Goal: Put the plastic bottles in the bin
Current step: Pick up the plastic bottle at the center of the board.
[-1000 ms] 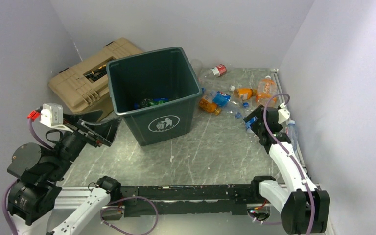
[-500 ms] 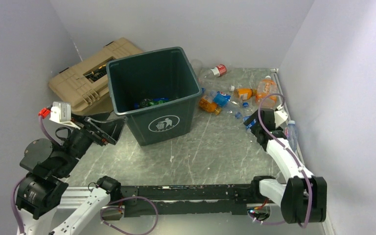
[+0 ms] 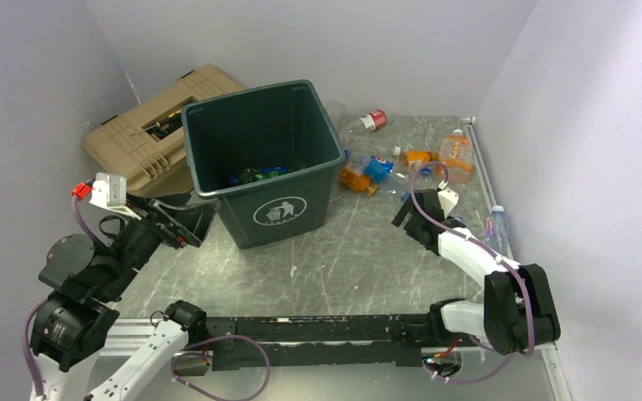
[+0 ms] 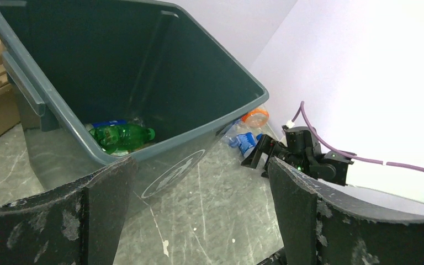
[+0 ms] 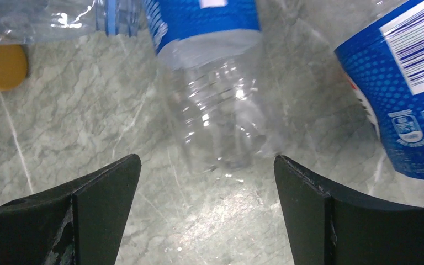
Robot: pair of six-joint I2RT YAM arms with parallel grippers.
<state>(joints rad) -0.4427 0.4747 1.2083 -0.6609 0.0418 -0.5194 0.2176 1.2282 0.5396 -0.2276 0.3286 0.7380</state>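
The clear bottle [image 5: 215, 110] is lying on the table [image 5: 88, 121] at twelve o'clock of my right gripper [image 5: 207, 161], among the plastic bottles [image 3: 376, 167] strewn at three o'clock of the bin [image 3: 301, 209]. My fingers are gaping, empty. I am judging this the approach: next, straddling it and closing. My left gripper [image 4: 201, 165] is hanging spread by the bin.

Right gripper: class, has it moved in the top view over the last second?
Yes. The right gripper has shifted left in the top view, closer to the bin and away from the right wall.
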